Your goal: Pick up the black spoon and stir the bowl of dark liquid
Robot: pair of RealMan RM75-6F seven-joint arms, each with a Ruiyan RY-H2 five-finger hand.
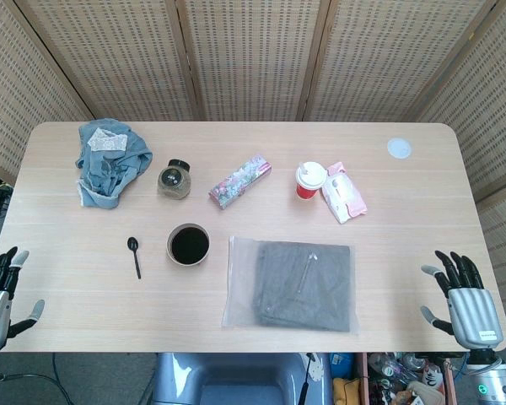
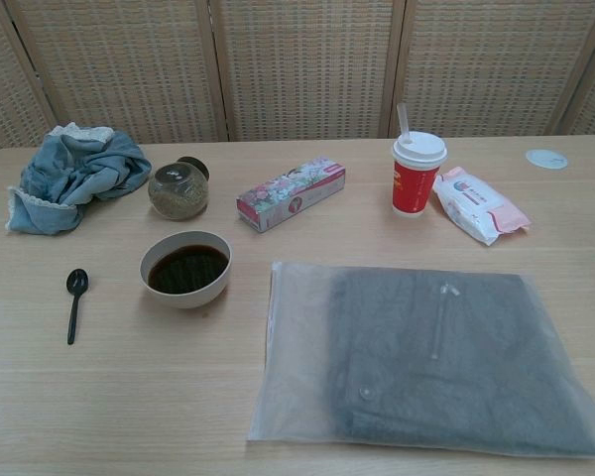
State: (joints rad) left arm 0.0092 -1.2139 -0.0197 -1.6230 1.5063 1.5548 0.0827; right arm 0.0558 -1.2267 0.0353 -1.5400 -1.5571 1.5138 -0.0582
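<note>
The black spoon (image 1: 134,256) lies flat on the table (image 1: 59,202), just to the left of the bowl of dark liquid (image 1: 188,245) and apart from it, its round end pointing away from the robot and its handle trailing toward the near edge. That lie leaves the handle free to be taken from the robot's side, and the short gap to the bowl should make the carry brief. The left robot hand (image 1: 0,295) sits at the near left edge, holding nothing, fingers spread and well apart from the spoon; being on the spoon's side, it looks the likelier one to reach. The right robot hand (image 1: 464,297) rests at the near right edge, likewise spread and holding nothing. Right of the bowl lies a bagged grey garment (image 1: 297,283); further back are a jar (image 1: 174,179), a crumpled blue cloth (image 1: 106,160), a flowered box (image 1: 239,180) and a red cup (image 1: 309,180).
</note>
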